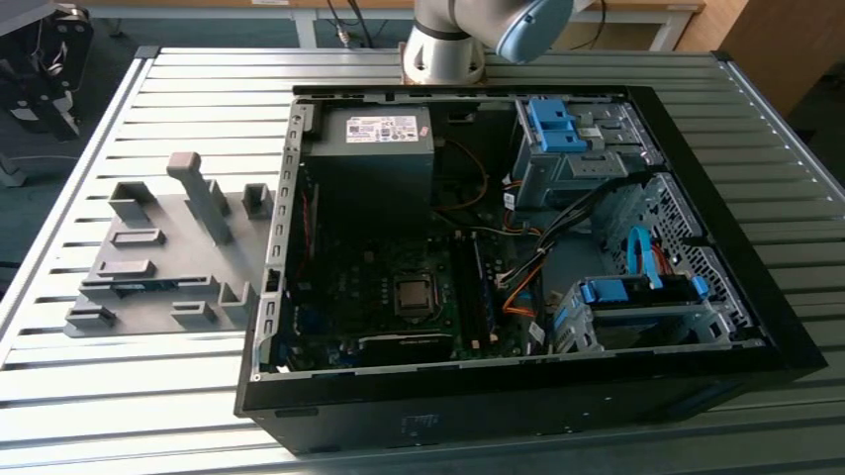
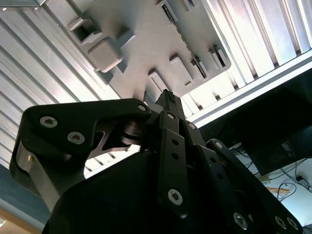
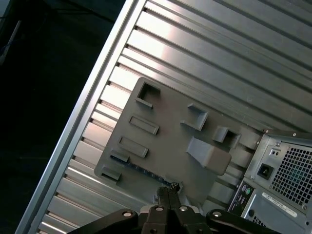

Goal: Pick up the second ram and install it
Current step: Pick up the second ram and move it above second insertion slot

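Slatted metal table (image 1: 106,416), grey holder plate (image 1: 172,259), open computer case (image 1: 462,416), gripper (image 3: 168,192) above plate

Hard light glares off the ribbed silver aluminium desk (image 1: 158,396); beside it lies dark blue-grey floor (image 1: 20,228), behind it a brown wooden panel (image 1: 793,45).

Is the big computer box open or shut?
Open. The computer case has no cover on its upward side, so the green board and cables inside are showing.

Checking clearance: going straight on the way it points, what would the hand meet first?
Probably the grey holder tray; the hand points at its bare middle, though depth is unclear.
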Robot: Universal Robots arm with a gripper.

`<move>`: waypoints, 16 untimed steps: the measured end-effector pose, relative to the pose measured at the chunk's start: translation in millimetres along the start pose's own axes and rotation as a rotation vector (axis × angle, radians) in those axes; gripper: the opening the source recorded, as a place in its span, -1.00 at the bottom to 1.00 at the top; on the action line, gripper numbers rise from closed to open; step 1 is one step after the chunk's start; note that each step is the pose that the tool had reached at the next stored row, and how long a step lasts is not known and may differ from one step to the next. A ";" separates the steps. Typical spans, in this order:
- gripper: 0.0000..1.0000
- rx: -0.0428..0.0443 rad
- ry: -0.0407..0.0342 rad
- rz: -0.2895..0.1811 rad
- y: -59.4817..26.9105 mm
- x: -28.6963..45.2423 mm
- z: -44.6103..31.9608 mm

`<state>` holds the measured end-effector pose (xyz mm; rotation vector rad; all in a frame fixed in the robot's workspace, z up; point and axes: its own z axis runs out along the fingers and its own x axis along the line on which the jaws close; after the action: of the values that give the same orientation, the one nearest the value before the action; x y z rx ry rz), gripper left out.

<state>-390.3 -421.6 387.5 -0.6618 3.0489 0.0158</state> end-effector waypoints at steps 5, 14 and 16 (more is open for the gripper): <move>-0.79 -0.0007 0.0002 -0.033 0.0 0.0 0.0; -0.79 -0.0032 0.0007 -0.139 -0.1 0.1 0.2; -0.79 -0.0037 0.0009 -0.161 -0.1 0.1 0.2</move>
<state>-390.3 -421.7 387.3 -0.9044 2.9869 0.0184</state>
